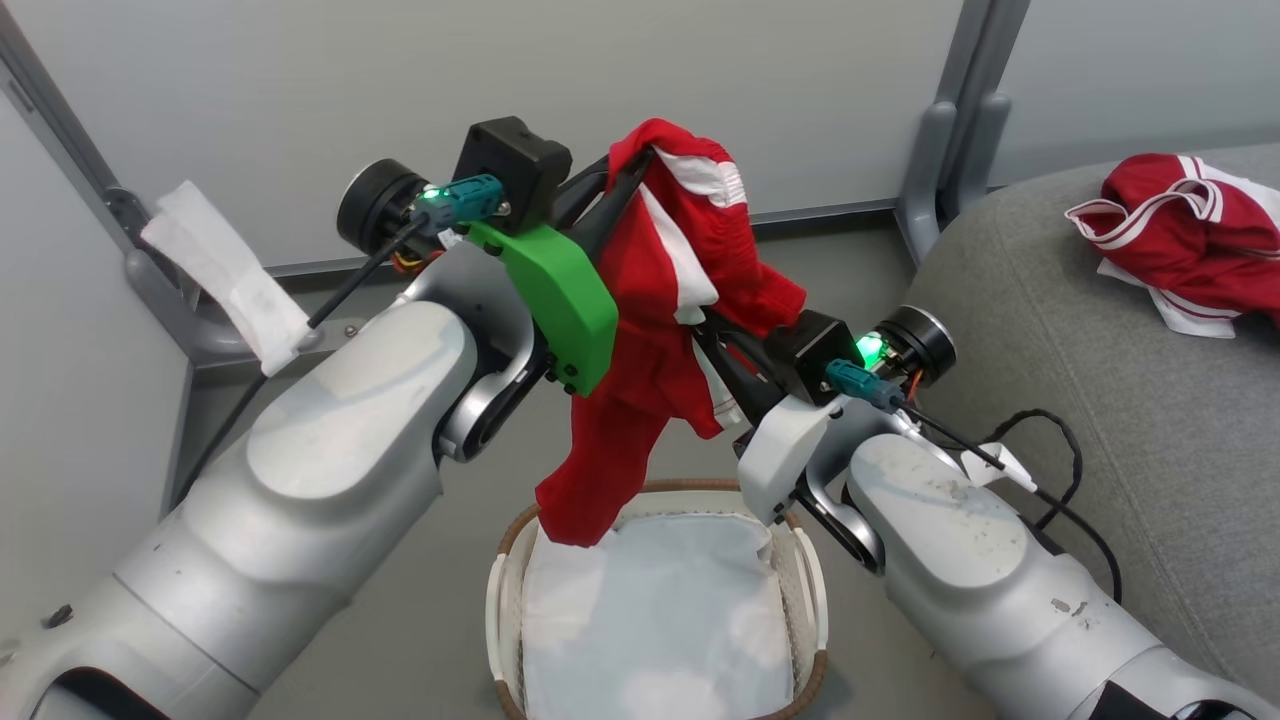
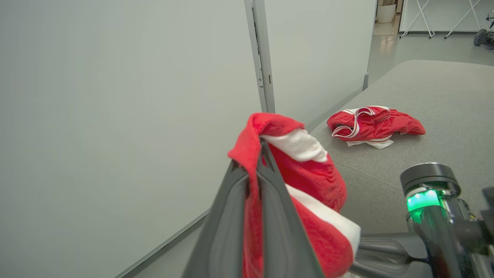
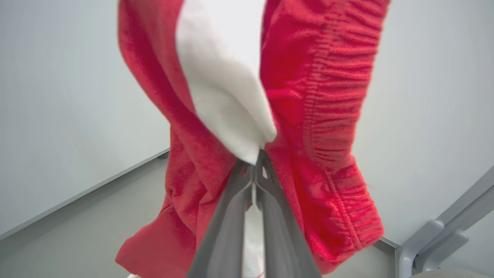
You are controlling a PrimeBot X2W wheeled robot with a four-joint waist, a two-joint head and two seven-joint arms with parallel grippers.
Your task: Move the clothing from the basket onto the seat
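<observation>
One red garment (image 1: 650, 330) with white panels hangs in the air over the basket (image 1: 700, 488), its lower end hanging free above the rim. My left gripper (image 1: 640, 162) is shut on the garment's top edge, and in the left wrist view the cloth (image 2: 312, 173) drapes over that gripper (image 2: 254, 154). My right gripper (image 1: 705, 322) is shut on the same garment lower down; in the right wrist view its tips (image 3: 256, 164) pinch red and white cloth (image 3: 320, 96). The other red garment (image 1: 1180, 240) lies crumpled on the grey seat (image 1: 1100, 400), also seen as a heap (image 2: 372, 125) on the sofa (image 2: 432, 85).
A plain white liner sheet (image 1: 660, 620) fills the basket. Grey partition panels stand behind, with metal feet (image 1: 950, 150) beside the sofa. A white strip (image 1: 230, 275) is fastened to my left arm's cable. A black cable (image 1: 1060, 440) loops over the sofa's edge by my right arm.
</observation>
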